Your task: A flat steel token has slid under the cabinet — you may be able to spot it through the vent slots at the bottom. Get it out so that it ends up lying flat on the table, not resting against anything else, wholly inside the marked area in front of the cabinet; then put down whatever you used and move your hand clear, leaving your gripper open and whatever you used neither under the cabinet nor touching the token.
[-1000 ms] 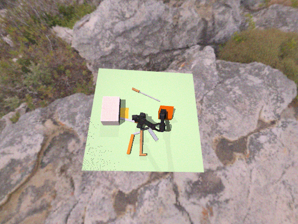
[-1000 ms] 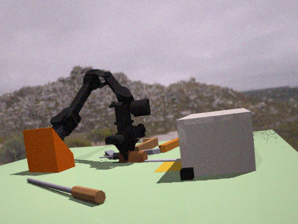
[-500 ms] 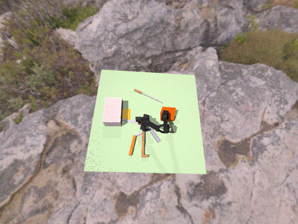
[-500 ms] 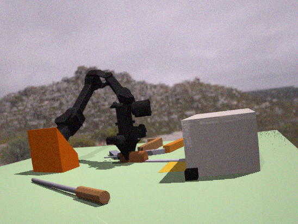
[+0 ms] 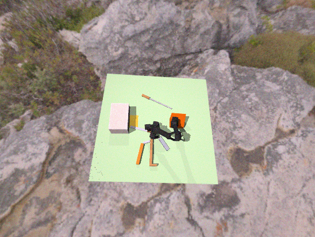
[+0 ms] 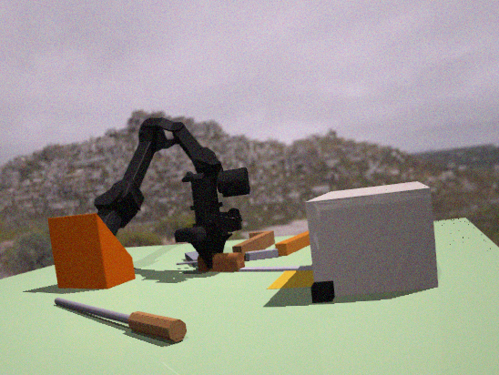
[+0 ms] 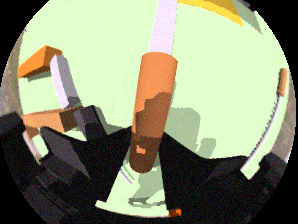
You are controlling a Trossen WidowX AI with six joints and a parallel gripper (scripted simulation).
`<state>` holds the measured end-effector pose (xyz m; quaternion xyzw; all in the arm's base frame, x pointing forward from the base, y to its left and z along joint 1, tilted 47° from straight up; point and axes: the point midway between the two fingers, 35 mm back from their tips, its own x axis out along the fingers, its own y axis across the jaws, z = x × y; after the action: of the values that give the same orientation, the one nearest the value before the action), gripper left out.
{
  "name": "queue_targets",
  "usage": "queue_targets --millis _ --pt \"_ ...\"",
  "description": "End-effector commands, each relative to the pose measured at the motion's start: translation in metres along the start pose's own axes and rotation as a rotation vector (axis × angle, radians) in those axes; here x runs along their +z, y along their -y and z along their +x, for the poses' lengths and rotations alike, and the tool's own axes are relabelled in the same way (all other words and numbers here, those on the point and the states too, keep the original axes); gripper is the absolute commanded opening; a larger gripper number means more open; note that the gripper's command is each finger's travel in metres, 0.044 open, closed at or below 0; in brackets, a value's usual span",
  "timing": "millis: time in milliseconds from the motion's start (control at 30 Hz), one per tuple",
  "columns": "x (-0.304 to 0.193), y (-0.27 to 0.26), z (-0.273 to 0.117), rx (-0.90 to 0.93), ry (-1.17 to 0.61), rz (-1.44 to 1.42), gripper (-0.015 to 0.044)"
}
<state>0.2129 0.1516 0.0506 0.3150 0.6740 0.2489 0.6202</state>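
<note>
The pale cabinet stands at the left in the top view. The yellow marked area lies in front of it. My gripper is low over the table, shut on the orange-brown handle of a tool. The tool's pale, flat blade points at the cabinet and passes along the marked area's side. The blade's far end is at the cabinet front; whether it is underneath cannot be told. The token is not visible.
A rod with an orange-brown handle lies apart. An orange wedge-shaped block stands by the arm's base. An orange bar with a grey piece, and a brown L-shaped bar, lie on the other side.
</note>
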Motion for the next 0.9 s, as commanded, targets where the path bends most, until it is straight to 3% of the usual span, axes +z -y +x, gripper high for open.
queue_targets --millis 0,867 --pt "-0.002 0.000 0.000 0.000 -0.002 0.003 0.0000" --pt "0.006 -0.004 -0.003 -0.001 -0.004 0.003 0.0000"
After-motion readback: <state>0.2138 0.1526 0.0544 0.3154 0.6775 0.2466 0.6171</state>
